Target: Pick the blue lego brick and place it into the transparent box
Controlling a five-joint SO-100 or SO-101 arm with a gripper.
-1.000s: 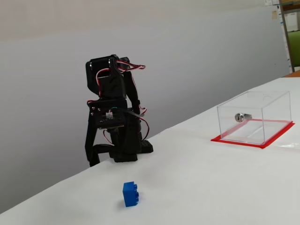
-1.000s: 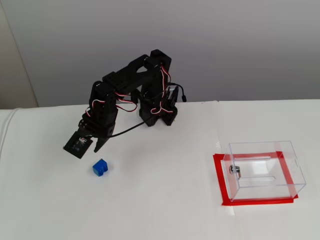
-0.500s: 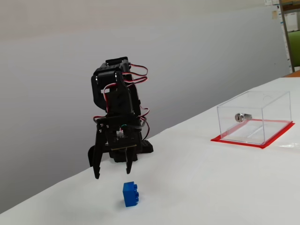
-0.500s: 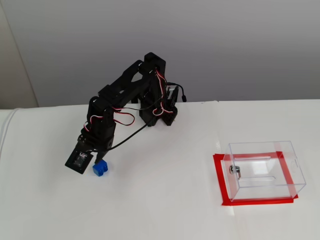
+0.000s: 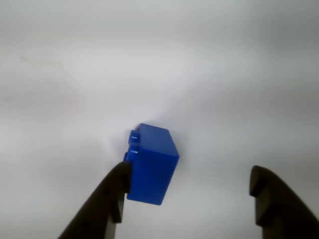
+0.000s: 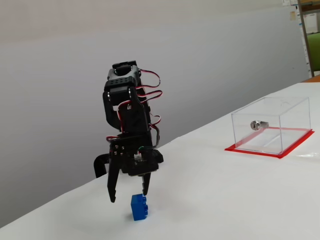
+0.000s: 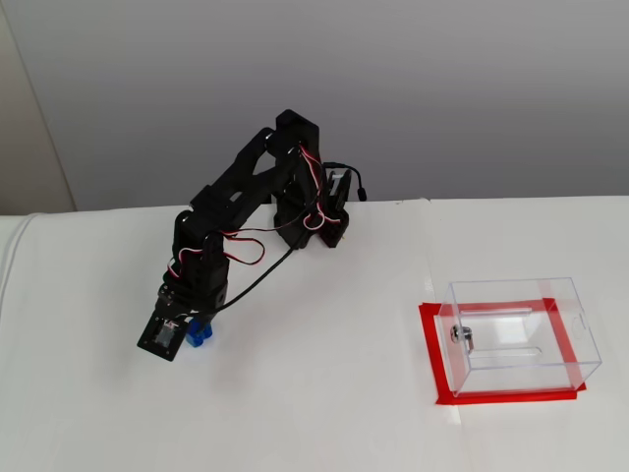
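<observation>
The blue lego brick [image 5: 152,164] lies on the white table with its studs facing sideways. In the wrist view it sits just inside my left finger [image 5: 112,201], with a wide gap to the right finger [image 5: 271,201]. My gripper [image 5: 190,172] is open and points down, its tips [image 6: 128,194] just above and behind the brick [image 6: 140,207]. From the higher fixed view the wrist partly covers the brick [image 7: 202,333]. The transparent box [image 6: 272,125] stands far to the right on a red base sheet [image 7: 496,397], with a silver lock cylinder [image 6: 258,125] on one wall.
The arm's base [image 7: 316,221] stands at the table's back edge against a grey wall. White tabletop [image 7: 324,393] stretches between the brick and the box [image 7: 521,334]. Shelving shows at the far right edge [image 6: 311,30].
The arm has lowered the open gripper further down over the brick. The brick and the box have not moved.
</observation>
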